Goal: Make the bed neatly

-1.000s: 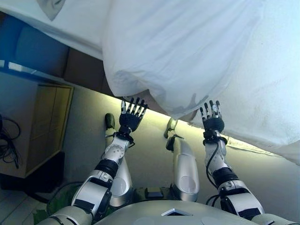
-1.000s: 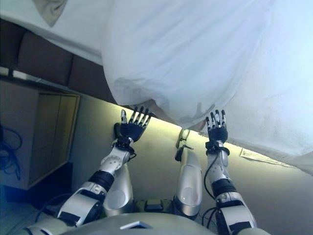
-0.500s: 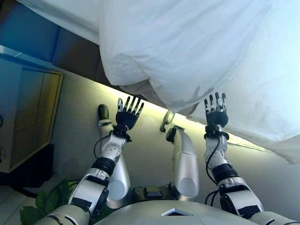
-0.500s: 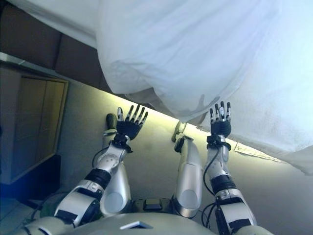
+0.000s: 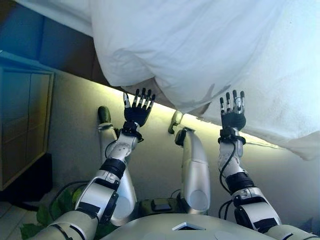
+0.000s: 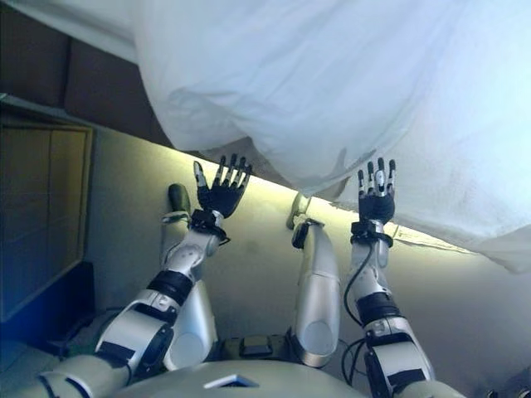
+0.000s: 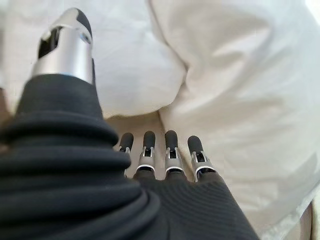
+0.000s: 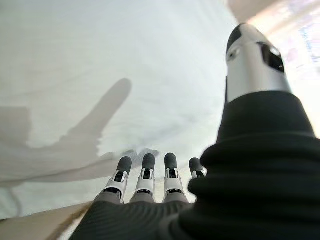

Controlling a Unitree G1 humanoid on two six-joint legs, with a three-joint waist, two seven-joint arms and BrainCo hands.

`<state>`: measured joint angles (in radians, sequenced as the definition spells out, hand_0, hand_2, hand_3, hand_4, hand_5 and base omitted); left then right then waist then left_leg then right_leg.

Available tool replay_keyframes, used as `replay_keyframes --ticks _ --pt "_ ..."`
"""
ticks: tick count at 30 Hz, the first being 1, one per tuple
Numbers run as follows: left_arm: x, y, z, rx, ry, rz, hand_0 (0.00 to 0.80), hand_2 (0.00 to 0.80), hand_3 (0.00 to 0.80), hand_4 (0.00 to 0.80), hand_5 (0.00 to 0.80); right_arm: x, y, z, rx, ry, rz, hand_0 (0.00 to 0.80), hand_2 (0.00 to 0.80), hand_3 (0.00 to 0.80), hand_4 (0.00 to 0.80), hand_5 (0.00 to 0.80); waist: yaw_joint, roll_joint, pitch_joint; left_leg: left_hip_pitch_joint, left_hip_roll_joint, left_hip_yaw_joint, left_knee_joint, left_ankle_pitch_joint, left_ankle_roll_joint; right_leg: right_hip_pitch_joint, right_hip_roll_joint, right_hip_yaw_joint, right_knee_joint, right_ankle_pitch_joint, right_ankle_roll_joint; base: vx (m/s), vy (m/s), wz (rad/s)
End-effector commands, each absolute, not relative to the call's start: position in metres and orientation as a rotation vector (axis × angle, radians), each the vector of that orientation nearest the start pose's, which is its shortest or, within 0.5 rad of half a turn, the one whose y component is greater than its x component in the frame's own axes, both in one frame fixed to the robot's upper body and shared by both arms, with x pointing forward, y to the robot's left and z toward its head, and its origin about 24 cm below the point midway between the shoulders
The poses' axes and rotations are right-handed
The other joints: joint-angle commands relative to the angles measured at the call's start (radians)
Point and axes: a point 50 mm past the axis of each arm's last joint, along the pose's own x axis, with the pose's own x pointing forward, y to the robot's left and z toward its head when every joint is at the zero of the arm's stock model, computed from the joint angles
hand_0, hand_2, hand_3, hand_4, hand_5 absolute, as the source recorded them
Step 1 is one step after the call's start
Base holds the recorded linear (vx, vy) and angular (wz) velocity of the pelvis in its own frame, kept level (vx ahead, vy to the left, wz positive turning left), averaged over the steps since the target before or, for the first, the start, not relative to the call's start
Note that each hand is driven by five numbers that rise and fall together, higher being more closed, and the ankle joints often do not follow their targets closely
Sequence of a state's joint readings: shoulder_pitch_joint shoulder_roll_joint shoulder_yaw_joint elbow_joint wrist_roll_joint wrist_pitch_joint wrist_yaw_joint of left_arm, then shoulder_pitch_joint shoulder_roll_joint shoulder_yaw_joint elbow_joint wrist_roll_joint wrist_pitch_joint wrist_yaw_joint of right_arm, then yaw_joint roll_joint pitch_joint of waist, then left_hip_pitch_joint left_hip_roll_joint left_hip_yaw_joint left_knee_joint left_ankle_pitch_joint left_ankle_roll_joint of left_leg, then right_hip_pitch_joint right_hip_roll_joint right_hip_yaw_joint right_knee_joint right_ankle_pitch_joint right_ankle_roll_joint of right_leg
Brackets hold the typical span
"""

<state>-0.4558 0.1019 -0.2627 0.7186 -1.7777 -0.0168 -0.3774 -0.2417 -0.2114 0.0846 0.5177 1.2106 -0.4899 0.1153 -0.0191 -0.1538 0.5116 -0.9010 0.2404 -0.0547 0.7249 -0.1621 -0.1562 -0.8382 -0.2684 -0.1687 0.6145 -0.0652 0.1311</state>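
Reaching forward and down with straight, spread fingers, the left hand (image 5: 137,111) and right hand (image 5: 233,115) hold nothing, each poised just below the hanging edge of the white duvet (image 5: 200,55), probably ready to take hold of it. The duvet droops over the bedside, bunched between them. A wooden cabinet (image 5: 22,125) stands left, well apart.

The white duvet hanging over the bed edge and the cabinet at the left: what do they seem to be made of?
The white duvet looks like soft matte fabric, probably cotton over padding: it folds, puffs and hangs in rounded lobes. The cabinet seems light wood or wood-look laminate with a smooth finish, judging by its flat pale panels; grain cannot be made out.
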Motion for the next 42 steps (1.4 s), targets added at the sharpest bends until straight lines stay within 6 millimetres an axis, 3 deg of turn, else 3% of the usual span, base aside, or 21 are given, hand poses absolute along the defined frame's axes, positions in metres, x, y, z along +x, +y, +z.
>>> replay_keyframes --ticks 1,7,16,22,31,32,33,34,38,42 --pt "0.318 0.079 0.03 -1.61 0.113 -0.363 0.0 0.0 0.0 0.0 0.0 0.271 -0.244 0.037 0.836 -0.358 -0.272 0.0 0.0 0.0 0.0 0.0 -0.019 -0.001 0.008 -0.079 -0.022 -0.006 0.019 0.058 0.112 -0.028 -0.003 0.029 0.104 -0.017 0.021 0.011 0.008 -0.06" --pt "0.314 0.076 0.026 -1.671 0.12 -0.353 0.0 0.0 0.0 0.0 0.0 0.267 -0.245 0.042 0.827 -0.384 -0.261 0.0 0.0 0.0 0.0 0.0 -0.033 -0.002 0.008 -0.113 -0.03 -0.004 0.063 0.035 0.124 -0.065 0.002 0.039 0.141 -0.026 0.01 0.0 0.0 -0.04" --pt "0.319 0.064 0.041 -1.641 0.096 -0.393 0.0 0.0 0.0 0.0 0.0 0.271 -0.242 0.068 0.775 -0.451 -0.235 0.0 0.0 0.0 0.0 0.0 -0.056 0.001 0.008 -0.181 -0.033 -0.009 0.124 0.018 0.133 -0.134 0.006 0.059 0.189 -0.034 -0.003 -0.014 0.01 -0.04" --pt "0.33 0.075 0.055 -1.609 0.017 -0.396 0.0 0.0 0.0 0.0 0.0 0.273 -0.24 0.079 0.748 -0.47 -0.218 0.0 0.0 0.0 0.0 0.0 -0.076 -0.003 0.008 -0.238 -0.021 -0.011 0.176 0.011 0.134 -0.192 0.021 0.076 0.231 -0.037 -0.017 -0.018 0.041 -0.09" --pt "0.344 0.082 0.082 -1.574 -0.092 -0.452 0.0 0.0 0.0 0.0 0.0 0.282 -0.235 0.091 0.73 -0.497 -0.171 0.0 0.0 0.0 0.0 0.0 -0.097 0.0 0.008 -0.235 -0.013 0.01 0.15 0.024 0.13 -0.199 0.038 0.085 0.21 -0.03 -0.026 -0.004 0.05 -0.02" --pt "0.346 0.083 0.087 -1.573 -0.109 -0.457 0.125 0.125 0.125 0.125 0.125 0.284 -0.235 0.094 0.722 -0.502 -0.163 0.0 0.0 0.0 0.0 0.0 -0.1 0.003 0.008 -0.23 -0.014 0.013 0.143 0.027 0.129 -0.198 0.038 0.087 0.204 -0.028 -0.026 -0.004 0.101 -0.03" --pt "0.348 0.084 0.09 -1.571 -0.12 -0.455 0.59 0.59 0.59 0.59 0.59 0.285 -0.235 0.096 0.716 -0.504 -0.158 0.0 0.0 0.0 0.0 0.0 -0.103 0.004 0.008 -0.227 -0.015 0.015 0.139 0.029 0.128 -0.198 0.039 0.09 0.202 -0.027 -0.026 0.0 0.081 -0.05" --pt "0.351 0.086 0.093 -1.558 -0.129 -0.447 0.8 0.8 0.8 0.8 0.8 0.286 -0.234 0.098 0.711 -0.505 -0.153 0.0 0.0 0.0 0.0 0.0 -0.105 0.006 0.008 -0.224 -0.014 0.016 0.137 0.03 0.126 -0.197 0.039 0.092 0.2 -0.025 -0.025 0.001 0.055 -0.07" --pt "0.357 0.089 0.107 -1.544 -0.177 -0.463 0.8 0.8 0.8 0.8 0.8 0.291 -0.234 0.104 0.701 -0.52 -0.147 0.0 0.0 0.0 0.0 0.0 -0.112 0.014 0.008 -0.207 -0.008 0.027 0.108 0.043 0.118 -0.187 0.037 0.093 0.178 -0.023 -0.024 -0.006 0.071 -0.05" --pt "0.358 0.09 0.108 -1.579 -0.189 -0.458 0.8 0.8 0.8 0.8 0.8 0.292 -0.237 0.104 0.704 -0.527 -0.142 0.0 0.0 0.0 0.0 0.0 -0.114 0.022 0.008 -0.174 -0.015 0.039 0.085 0.044 0.117 -0.163 0.03 0.093 0.161 -0.025 -0.021 -0.007 0.067 -0.02"
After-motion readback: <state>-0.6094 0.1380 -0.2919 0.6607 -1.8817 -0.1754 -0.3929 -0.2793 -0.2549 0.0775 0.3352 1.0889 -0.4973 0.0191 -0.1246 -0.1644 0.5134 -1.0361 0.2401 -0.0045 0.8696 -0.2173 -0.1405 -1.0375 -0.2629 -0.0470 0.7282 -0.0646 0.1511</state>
